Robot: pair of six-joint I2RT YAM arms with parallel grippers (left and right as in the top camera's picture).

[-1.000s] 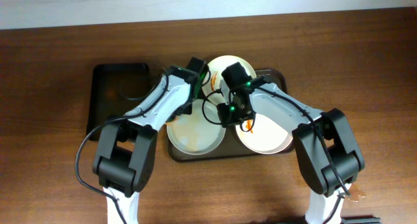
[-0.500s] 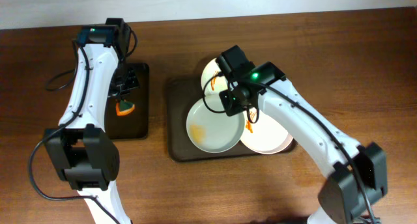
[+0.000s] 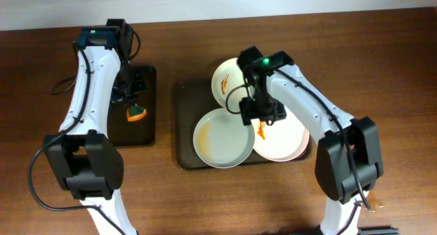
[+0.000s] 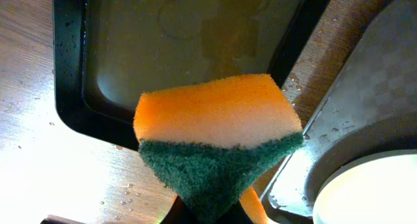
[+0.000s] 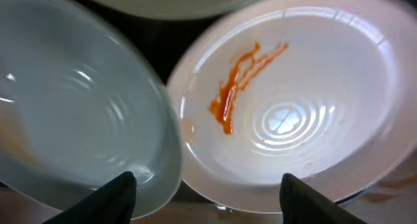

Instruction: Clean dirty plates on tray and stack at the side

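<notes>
Three white plates lie on the dark tray [image 3: 184, 136]. The back plate [image 3: 229, 76] and the right plate [image 3: 283, 139] [image 5: 293, 100] carry orange sauce streaks. The front-left plate [image 3: 222, 139] [image 5: 71, 133] looks mostly clean and overlaps the right one. My right gripper [image 3: 261, 115] [image 5: 208, 198] hangs open above the rims of these two plates, with nothing between its fingers. My left gripper [image 3: 132, 102] [image 4: 208, 214] is shut on an orange and green sponge [image 3: 136, 114] [image 4: 218, 139], which it holds over the small black tray [image 3: 136, 134] [image 4: 176, 42] at the left.
The small black tray is wet inside, and water drops lie on the wooden table [image 4: 78, 165] beside it. The dark tray's corner [image 4: 365, 113] and a plate rim [image 4: 371, 191] show at the right of the left wrist view. A cable trails near the left arm's base.
My right gripper has opened and let go of the front-left plate, which now lies on the tray. My left arm swung from the plates to the black tray, still holding the sponge.
</notes>
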